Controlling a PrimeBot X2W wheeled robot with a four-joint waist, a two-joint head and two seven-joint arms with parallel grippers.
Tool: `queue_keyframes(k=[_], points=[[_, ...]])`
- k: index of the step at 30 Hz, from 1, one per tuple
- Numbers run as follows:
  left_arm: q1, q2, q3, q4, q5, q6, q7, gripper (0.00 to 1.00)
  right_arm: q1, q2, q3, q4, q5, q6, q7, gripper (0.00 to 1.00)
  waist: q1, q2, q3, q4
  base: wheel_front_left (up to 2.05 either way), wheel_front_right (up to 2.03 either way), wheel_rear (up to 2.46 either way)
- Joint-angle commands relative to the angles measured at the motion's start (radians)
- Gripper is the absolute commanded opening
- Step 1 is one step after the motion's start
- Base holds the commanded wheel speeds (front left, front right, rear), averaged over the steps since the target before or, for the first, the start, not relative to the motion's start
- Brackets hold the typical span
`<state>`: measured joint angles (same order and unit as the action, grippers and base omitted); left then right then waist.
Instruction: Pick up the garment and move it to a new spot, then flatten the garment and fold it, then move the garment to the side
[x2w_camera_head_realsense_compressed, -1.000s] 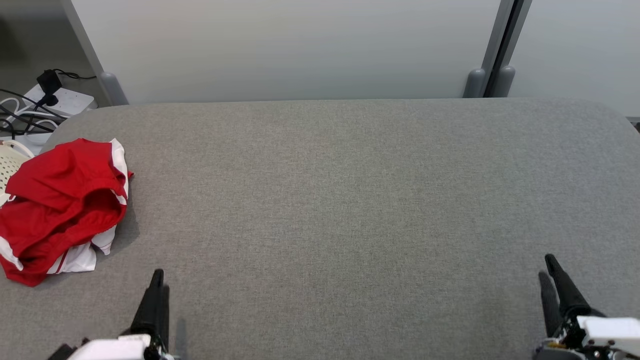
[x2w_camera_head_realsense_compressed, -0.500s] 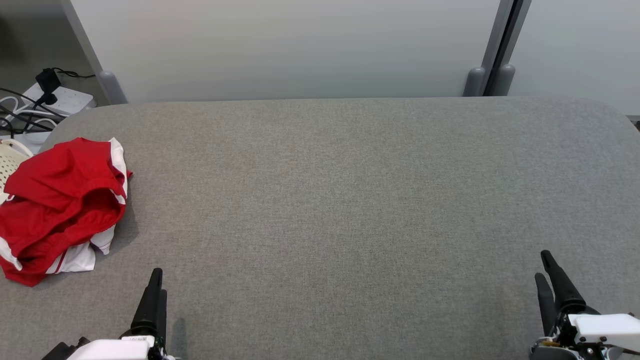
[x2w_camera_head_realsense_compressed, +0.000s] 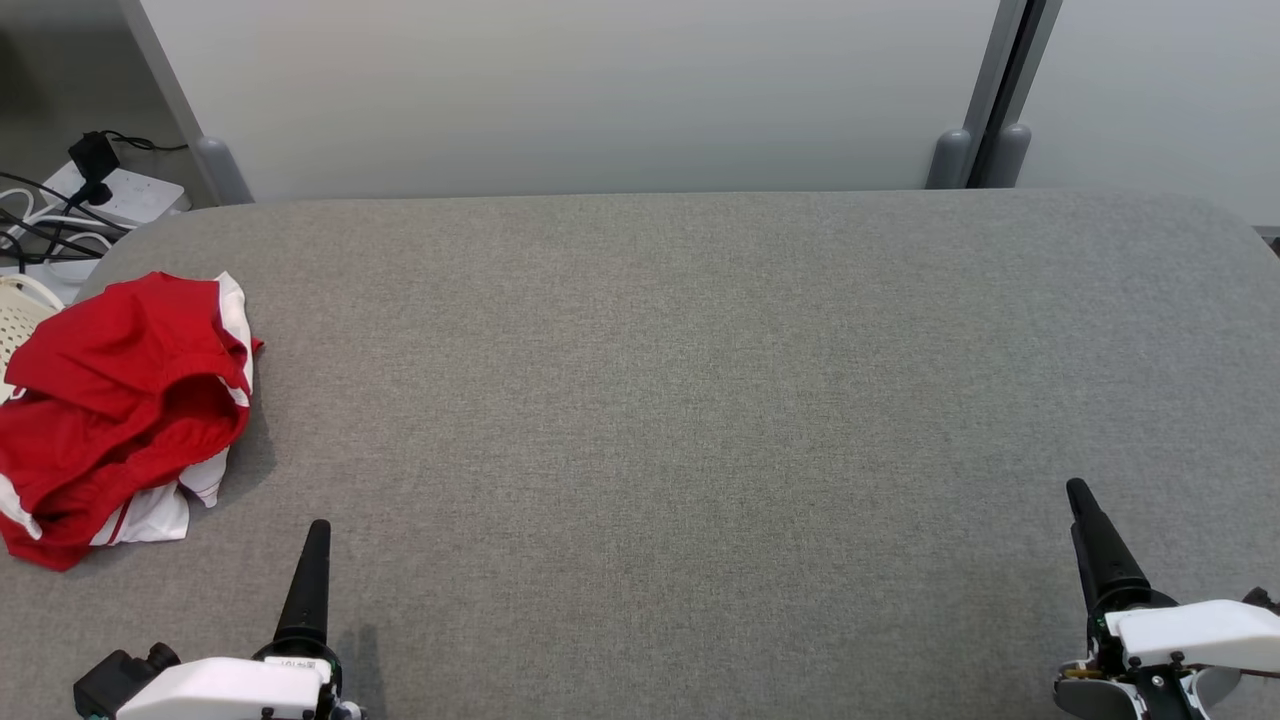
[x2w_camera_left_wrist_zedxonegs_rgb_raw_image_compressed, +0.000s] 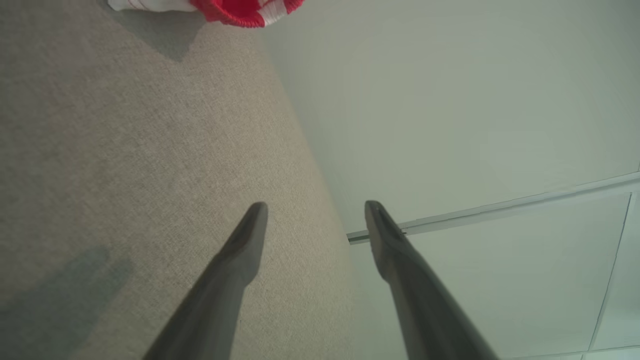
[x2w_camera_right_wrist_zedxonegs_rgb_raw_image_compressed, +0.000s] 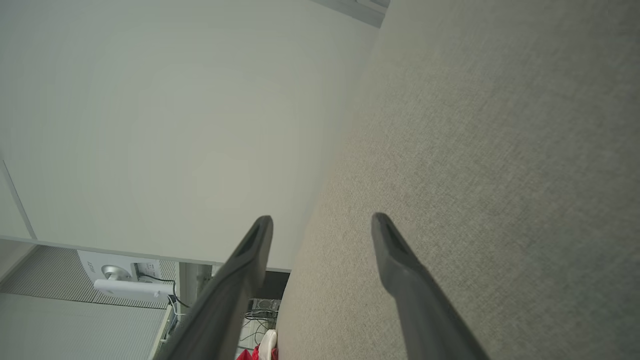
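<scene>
The red garment (x2w_camera_head_realsense_compressed: 120, 400) with white trim lies crumpled on the grey table (x2w_camera_head_realsense_compressed: 700, 400). The left gripper (x2w_camera_left_wrist_zedxonegs_rgb_raw_image_compressed: 316, 205) and right gripper (x2w_camera_right_wrist_zedxonegs_rgb_raw_image_compressed: 322, 217) are both spread apart and empty.

The left gripper (x2w_camera_head_realsense_compressed: 318, 535) at lower left and the right gripper (x2w_camera_head_realsense_compressed: 1078, 495) at lower right have spread their fingers; the right tip now sits higher in frame, perhaps partly through camera tilt

Grey fabric table (x2w_camera_head_realsense_compressed: 700, 400), white power strip (x2w_camera_head_realsense_compressed: 125, 197), white basket (x2w_camera_head_realsense_compressed: 20, 318), pale wall (x2w_camera_head_realsense_compressed: 600, 90)
</scene>
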<state>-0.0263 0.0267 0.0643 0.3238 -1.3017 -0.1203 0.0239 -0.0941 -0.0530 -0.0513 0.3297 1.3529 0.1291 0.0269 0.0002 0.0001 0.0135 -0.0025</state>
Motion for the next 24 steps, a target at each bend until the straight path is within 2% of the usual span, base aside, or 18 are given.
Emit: queue_keyframes(k=[1,24], points=[[-0.054,0.018,0.006,-0.03,0.038,-0.004,-0.012,1.0,-0.047,-0.021,0.012,-0.028,-0.036,0.0,-0.014,1.0,-0.0002,-0.0001,0.0,0.0,0.0,0.0,0.0],[-0.079,0.019,0.019,-0.027,0.344,-0.005,-0.076,1.0,-0.083,-0.033,0.07,-0.005,-0.336,0.001,-0.079,1.0,-0.0002,-0.0001,0.004,-0.003,0.0,0.0,0.0]])
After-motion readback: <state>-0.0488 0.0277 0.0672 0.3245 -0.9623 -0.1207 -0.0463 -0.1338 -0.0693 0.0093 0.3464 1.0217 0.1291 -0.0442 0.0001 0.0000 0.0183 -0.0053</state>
